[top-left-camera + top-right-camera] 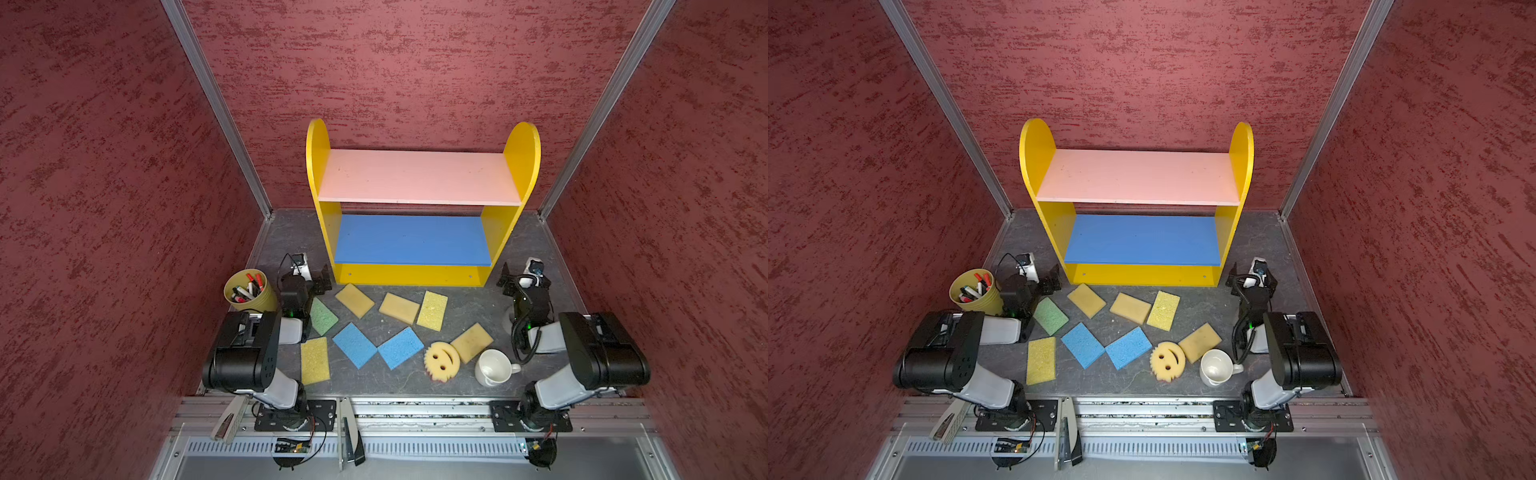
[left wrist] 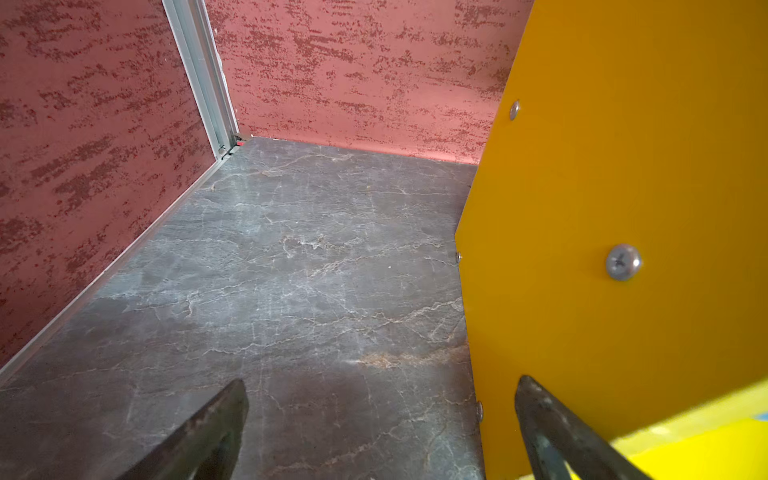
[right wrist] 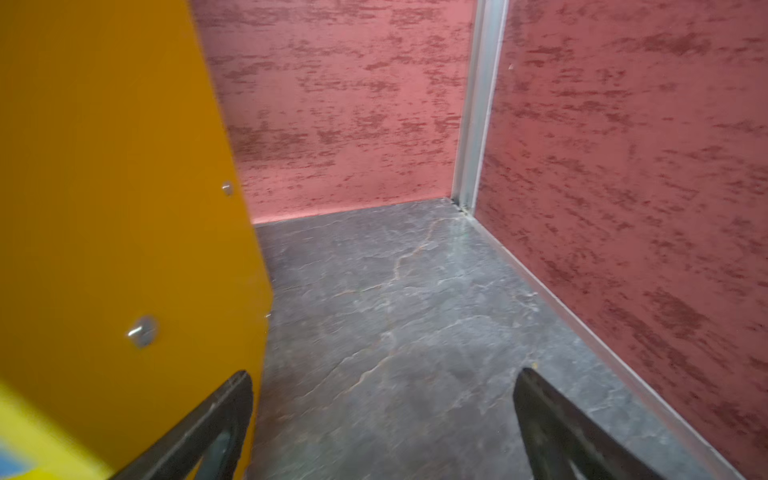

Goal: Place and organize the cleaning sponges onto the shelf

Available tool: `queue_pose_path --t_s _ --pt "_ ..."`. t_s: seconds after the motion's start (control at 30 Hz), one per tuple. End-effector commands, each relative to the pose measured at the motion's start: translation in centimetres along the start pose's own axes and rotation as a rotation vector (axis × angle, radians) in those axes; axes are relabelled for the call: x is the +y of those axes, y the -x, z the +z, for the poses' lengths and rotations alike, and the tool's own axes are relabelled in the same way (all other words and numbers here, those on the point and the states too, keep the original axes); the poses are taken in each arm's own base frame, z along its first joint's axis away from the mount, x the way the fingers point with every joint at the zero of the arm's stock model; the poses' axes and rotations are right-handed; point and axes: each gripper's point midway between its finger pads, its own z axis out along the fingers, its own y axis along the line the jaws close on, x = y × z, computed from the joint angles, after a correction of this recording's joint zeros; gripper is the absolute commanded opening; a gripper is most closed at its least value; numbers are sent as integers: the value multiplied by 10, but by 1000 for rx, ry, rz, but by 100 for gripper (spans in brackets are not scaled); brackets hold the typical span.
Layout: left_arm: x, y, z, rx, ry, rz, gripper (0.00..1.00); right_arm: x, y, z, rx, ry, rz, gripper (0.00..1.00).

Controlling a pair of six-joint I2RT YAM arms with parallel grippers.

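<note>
Several cleaning sponges lie flat on the grey floor in front of the shelf: a green one, tan ones, yellow ones, two blue ones and a round yellow smiley one. The shelf's pink board and blue board are bare. My left gripper is open beside the shelf's left front corner, holding nothing. My right gripper is open beside the right front corner, also holding nothing.
A yellow cup of markers stands at the left, close behind the left arm. A white mug lies next to the smiley sponge, near the right arm. Red walls enclose the floor on three sides.
</note>
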Motion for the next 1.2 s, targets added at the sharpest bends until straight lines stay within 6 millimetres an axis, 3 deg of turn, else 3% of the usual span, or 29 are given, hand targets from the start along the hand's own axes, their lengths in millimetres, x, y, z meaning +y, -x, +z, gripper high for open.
queue_pose_path --t_s 0.0,1.03,1.17 --pt "0 7 2 -16 -5 5 99 13 -4 1 31 93 -4 99" --pt "0 8 2 -14 -19 -4 99 13 -5 3 40 97 0 99" --pt "-5 23 -3 -23 -8 21 99 9 15 -9 -12 58 -2 99"
